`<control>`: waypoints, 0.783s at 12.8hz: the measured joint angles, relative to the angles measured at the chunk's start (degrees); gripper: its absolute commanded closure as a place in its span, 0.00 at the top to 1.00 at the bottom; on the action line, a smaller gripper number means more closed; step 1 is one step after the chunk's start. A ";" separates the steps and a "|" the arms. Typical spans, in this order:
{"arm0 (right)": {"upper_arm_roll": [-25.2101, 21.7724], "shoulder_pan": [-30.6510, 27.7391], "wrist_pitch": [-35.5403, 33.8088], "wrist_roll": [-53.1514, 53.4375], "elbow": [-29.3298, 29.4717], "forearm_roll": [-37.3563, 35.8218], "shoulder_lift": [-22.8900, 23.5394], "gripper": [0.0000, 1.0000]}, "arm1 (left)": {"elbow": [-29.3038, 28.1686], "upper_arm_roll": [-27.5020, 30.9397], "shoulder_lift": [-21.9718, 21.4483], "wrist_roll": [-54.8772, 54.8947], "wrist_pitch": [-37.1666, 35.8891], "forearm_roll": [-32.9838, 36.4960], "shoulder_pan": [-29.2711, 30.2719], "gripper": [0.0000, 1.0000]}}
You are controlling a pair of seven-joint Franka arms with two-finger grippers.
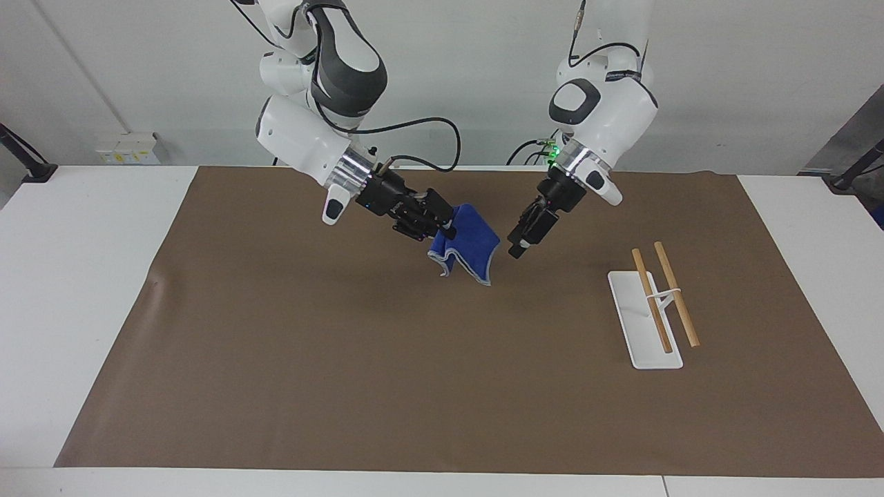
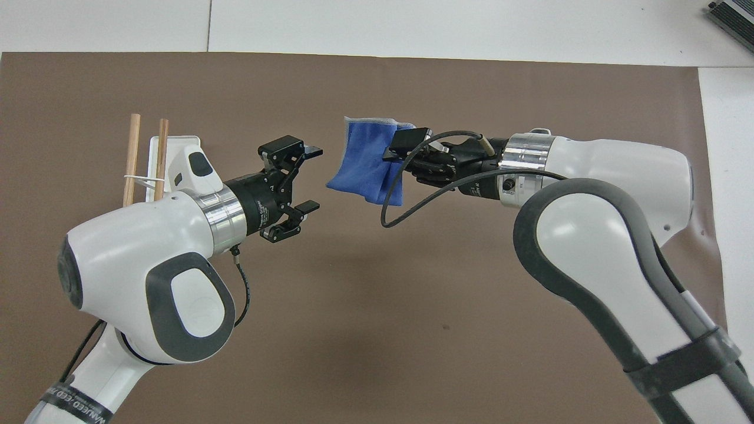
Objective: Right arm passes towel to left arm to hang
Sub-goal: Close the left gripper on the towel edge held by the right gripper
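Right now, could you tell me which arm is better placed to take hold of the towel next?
Left. Its left gripper is open, just short of the towel that the right gripper holds up, shut.

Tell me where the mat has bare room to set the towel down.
Bare brown mat runs along the edge farthest from the robots, and beside the rack toward the middle. It is crowded mid-air where the right gripper holds the towel near the open left gripper.

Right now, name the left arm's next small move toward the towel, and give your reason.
Probably ease the left gripper forward until its open fingers straddle the towel's free edge, then close. The right gripper holds the towel up over the brown mat, and a small gap separates the left gripper from the cloth.
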 measured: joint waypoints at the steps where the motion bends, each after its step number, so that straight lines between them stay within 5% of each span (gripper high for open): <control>1: 0.00 0.00 0.00 0.00 0.00 0.00 0.00 0.00 | 0.01 0.05 0.05 -2.41 0.31 -0.02 -0.54 1.00; 10: 0.00 0.00 0.00 0.00 0.00 0.00 0.00 0.00 | 1.18 0.06 0.74 -9.72 7.44 -2.07 -3.79 1.00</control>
